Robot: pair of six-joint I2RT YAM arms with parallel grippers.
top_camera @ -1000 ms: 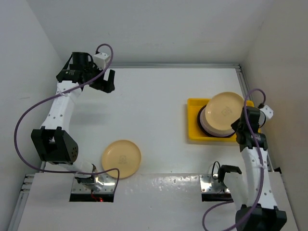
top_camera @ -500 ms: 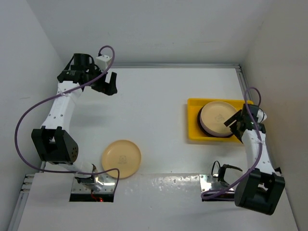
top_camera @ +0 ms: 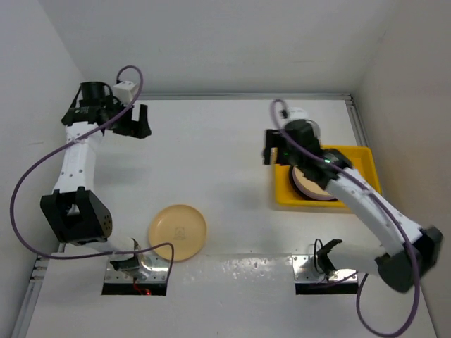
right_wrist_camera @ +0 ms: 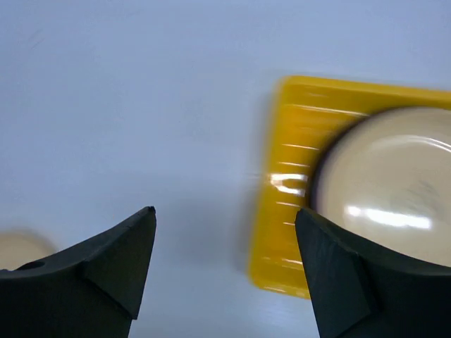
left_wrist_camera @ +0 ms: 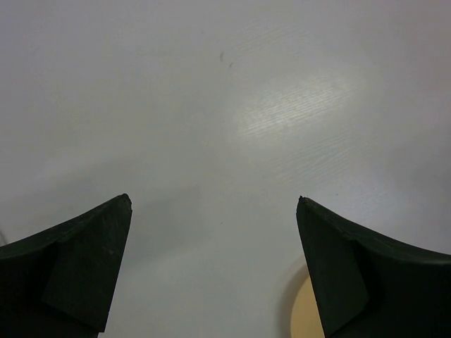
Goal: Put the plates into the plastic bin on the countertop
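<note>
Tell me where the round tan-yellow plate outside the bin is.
In the top view, the round tan-yellow plate lies on the white countertop at its near left, well apart from the yellow plastic bin on the right.

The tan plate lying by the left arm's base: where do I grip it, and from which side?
Pinch the rim, probably. The tan plate lies flat on the countertop, so only its thin edge offers a hold: one finger over it, one under. Come from above at its far or right edge; a cable crowds the near-left side.
</note>
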